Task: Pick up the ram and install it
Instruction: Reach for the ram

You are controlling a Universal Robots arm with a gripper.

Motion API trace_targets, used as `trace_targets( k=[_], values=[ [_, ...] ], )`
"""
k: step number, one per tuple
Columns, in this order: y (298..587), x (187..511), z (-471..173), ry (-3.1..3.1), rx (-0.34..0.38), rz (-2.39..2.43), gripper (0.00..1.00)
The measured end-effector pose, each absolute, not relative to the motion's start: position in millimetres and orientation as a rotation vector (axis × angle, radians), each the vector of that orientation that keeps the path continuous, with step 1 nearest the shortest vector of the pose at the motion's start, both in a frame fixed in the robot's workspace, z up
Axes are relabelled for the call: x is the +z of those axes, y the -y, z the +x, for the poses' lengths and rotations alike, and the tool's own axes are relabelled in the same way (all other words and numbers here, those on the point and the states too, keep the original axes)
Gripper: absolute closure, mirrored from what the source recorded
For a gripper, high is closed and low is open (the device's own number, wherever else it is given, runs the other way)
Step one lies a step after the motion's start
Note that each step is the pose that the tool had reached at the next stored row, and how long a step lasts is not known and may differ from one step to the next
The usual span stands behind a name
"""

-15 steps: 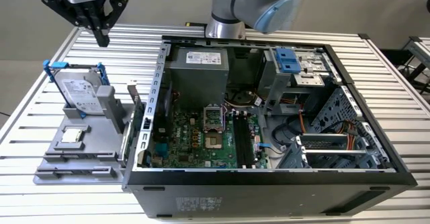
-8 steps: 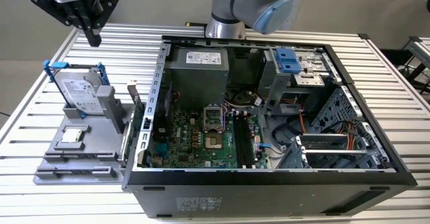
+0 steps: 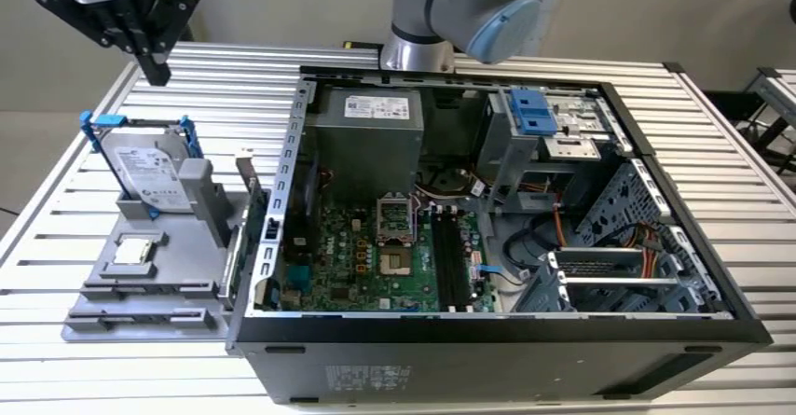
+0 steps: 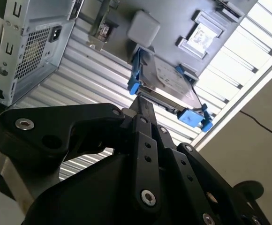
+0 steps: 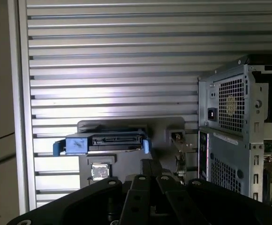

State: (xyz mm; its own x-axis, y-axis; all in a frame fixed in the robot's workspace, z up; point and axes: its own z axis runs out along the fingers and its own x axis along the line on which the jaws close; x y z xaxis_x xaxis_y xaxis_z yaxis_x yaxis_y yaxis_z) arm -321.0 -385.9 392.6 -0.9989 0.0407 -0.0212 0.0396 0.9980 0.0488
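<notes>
Exterior view: the gripper (image 3: 155, 72) is held high over the far corner of the desk (image 3: 224, 89) on the exterior view's left, well apart from everything below. The jaws are seen drawn together, with nothing between them; in both wrist views the black fingers (image 4: 145, 140) taper to one tip.

The open computer case (image 3: 498, 359) is laid on its side mid-desk, with the motherboard (image 3: 361, 256) exposed. The black memory slots (image 3: 450, 256) are seen just to the exterior view's right of the processor socket; whether any is filled cannot be told.

The grey parts tray (image 3: 137, 294) is placed on the exterior view's left of the case. On it the hard drive (image 3: 156, 174) in its blue frame is stood upright, and the square silver processor (image 3: 134, 252) is laid flat nearer the camera.

An expansion card – as far as can be made out – is stood on edge at the tray's side nearest the case, just beside the case wall. In the first wrist view it is seen end-on as a thin strip (image 5: 178, 150) between the tray and the case – not gripped.
</notes>
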Motion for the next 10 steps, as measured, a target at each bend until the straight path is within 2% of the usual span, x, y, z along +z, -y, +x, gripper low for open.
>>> trace_targets(
  k=[10],
  values=[
    [384.8, 392.6, -340.5, -3.118, 0.076, 0.062, 1.0]
  ],
)
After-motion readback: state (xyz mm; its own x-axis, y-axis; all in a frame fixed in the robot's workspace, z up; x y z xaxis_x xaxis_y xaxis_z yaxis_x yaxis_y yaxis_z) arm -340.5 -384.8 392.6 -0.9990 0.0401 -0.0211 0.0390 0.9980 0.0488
